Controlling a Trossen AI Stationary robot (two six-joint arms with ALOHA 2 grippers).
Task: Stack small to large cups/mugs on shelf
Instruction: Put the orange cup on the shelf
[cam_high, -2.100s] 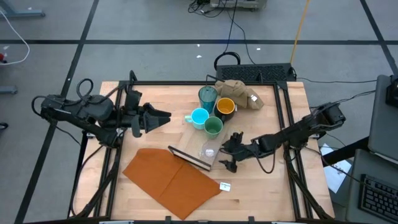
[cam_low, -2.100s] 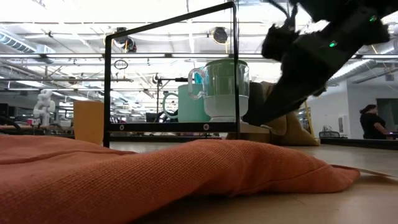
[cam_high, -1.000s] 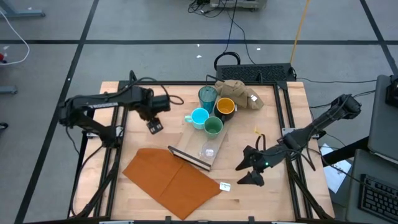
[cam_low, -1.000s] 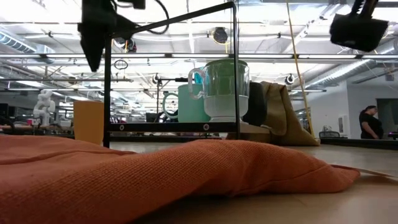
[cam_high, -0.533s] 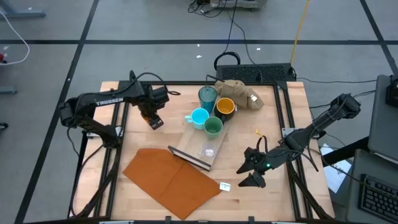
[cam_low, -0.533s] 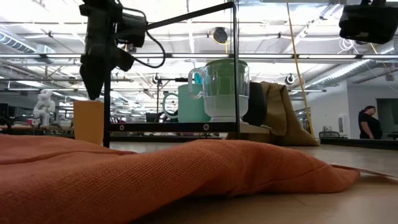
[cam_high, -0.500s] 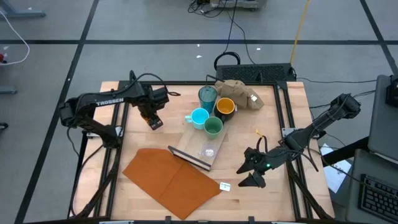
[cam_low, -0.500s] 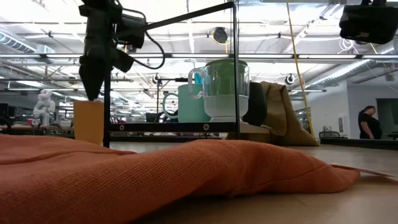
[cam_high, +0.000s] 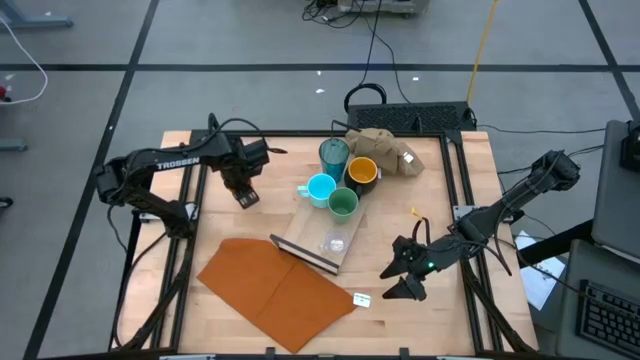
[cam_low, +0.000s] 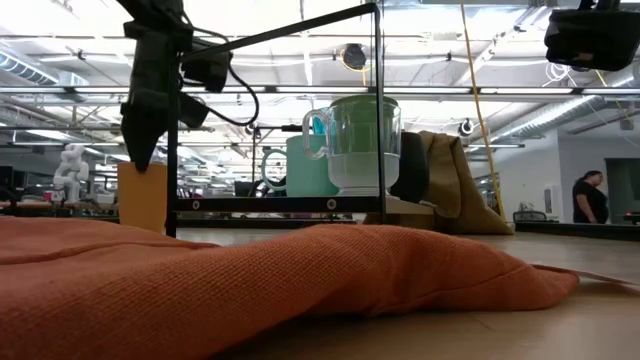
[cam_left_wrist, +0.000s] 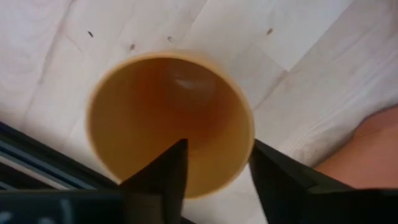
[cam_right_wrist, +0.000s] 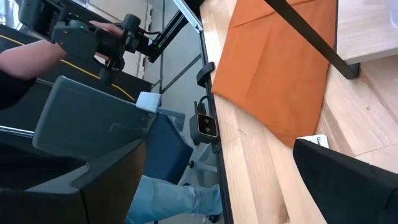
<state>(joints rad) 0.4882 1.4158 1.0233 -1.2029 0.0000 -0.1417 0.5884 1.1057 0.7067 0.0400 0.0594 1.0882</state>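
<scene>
In the high view the left claw (cam_high: 244, 192) hides the orange cup (cam_left_wrist: 170, 121) beneath it.

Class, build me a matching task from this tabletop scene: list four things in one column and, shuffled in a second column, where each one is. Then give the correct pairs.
Things
1. orange cup
2. clear glass
3. tan cloth lump
4. right gripper

Places
A. standing on the shelf, near its dark strip
B. at the table's far edge, behind the mugs
C. directly below the left gripper, off the shelf
D. over bare table on the right, away from every cup

Pairs: 1-C, 2-A, 3-B, 4-D
</scene>
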